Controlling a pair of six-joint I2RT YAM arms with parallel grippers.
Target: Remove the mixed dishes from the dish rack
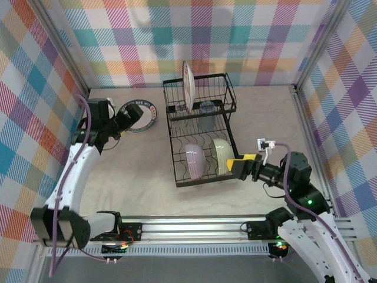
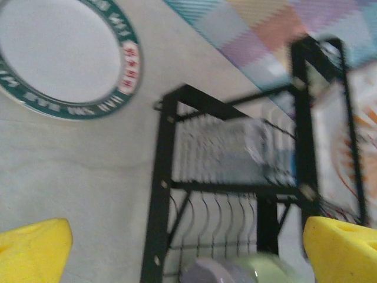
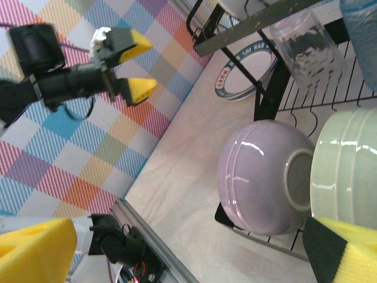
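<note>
Standing mid-table, the black wire two-level dish rack (image 1: 174, 154) is holding five dishes that show clearly. On its lower level a glossy lavender bowl (image 1: 195, 161) and a pale green ribbed bowl (image 1: 219, 157) are resting on their sides, side by side in the curved dividers, lavender to the left. In the raised basket at the far end a white plate with an orange pattern (image 1: 187, 82) is standing upright on edge, and a clear glass tumbler (image 1: 207, 108) and a blue one are sitting on the lower level beneath the basket. A white round plate with a dark blue-green lettered rim (image 1: 141, 115) is lying flat on the beige tabletop (image 1: 129, 171), just left of the rack. The right gripper (image 1: 234, 166), yellow-padded, is hovering at the green bowl's right side with its jaws spread wide, gripping nothing. The left gripper (image 3: 141, 63) is hanging by the flat plate's left edge, jaws likewise spread and empty.
</note>
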